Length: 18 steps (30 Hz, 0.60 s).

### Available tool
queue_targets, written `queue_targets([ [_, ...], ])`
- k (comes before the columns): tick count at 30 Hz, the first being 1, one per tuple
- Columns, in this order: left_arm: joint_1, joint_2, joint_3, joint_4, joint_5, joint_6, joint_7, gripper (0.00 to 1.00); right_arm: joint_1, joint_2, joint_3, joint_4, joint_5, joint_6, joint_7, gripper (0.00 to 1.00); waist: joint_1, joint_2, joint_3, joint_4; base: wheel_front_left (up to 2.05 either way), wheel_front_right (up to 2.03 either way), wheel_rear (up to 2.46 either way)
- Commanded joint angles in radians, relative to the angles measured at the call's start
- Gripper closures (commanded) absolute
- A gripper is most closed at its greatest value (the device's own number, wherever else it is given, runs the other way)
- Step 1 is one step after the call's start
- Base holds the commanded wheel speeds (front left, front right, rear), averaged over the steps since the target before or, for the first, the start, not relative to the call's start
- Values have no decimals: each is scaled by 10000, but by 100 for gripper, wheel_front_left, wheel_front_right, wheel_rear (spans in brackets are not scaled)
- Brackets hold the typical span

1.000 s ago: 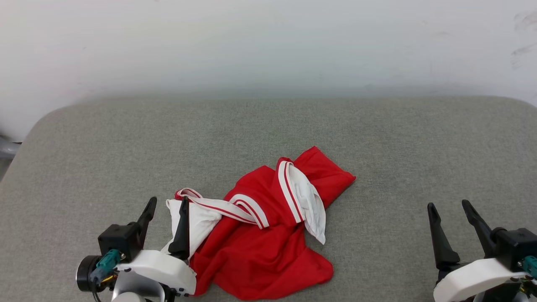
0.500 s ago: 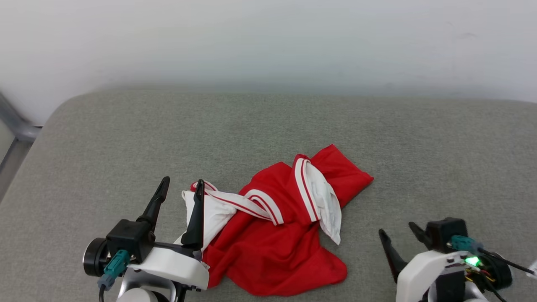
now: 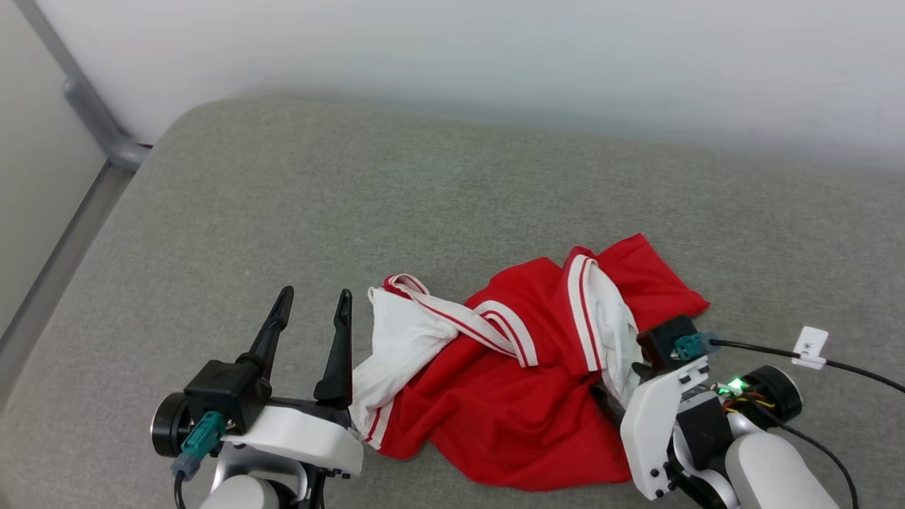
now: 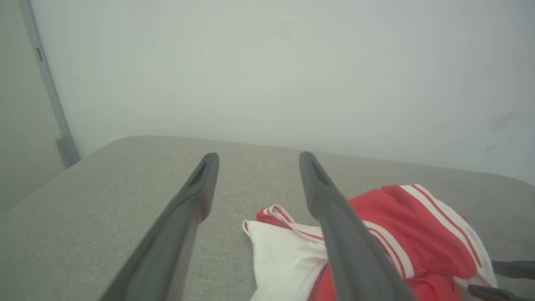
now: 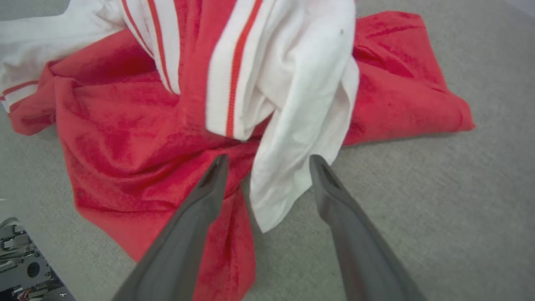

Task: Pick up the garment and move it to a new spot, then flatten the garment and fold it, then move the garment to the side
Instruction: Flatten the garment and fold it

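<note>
The garment (image 3: 523,396) lies crumpled on the grey cushion, bright red with its white inside turned out and white-and-red striped trim across it. My left gripper (image 3: 313,300) stands open just left of the garment's white left edge (image 4: 284,259), with nothing between its fingers. My right gripper (image 3: 619,385) is tipped down over the garment's right side. In the right wrist view this gripper (image 5: 268,161) is open, and a white flap (image 5: 301,125) of the garment (image 5: 125,138) hangs down between its fingertips.
The grey cushion (image 3: 424,198) stretches back to a white wall. A grey metal rail (image 3: 92,120) runs down beside its left edge. A black cable with a white tag (image 3: 809,346) trails from my right wrist across the cushion on the right.
The head camera has turned, shifting the whole picture. My right gripper has swung in from the lower right onto the garment's right side. My left gripper now sits just clear of the garment's left edge.
</note>
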Motion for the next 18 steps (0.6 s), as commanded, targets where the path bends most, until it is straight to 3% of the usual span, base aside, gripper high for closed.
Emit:
queue_targets([
  [1,-86,-70,38,77,16,-68,-52,0,-340,-182,200,277,82,-7,67,0,-1,-1,152,208,0,0,0],
  [4,-50,-163,94,172,22,-110,-63,0,-609,-322,322,711,115,-8,65,0,-1,-1,189,264,0,0,0],
  [5,-46,-191,112,193,34,-118,-66,0,-706,-300,247,795,118,-8,-50,55,-1,-1,195,270,0,0,0],
  [6,-31,-213,132,214,40,-127,-68,0,-758,-260,227,930,167,-7,-100,96,-1,-1,181,265,0,0,0],
  [7,-1,-224,158,225,48,-133,-70,0,-816,-310,240,1032,135,-7,-164,100,-1,-1,167,256,0,0,0],
  [18,217,-279,348,325,94,-253,-77,0,-1399,-692,-602,148,-268,-8,-852,100,-1,-1,-161,-204,0,0,0],
])
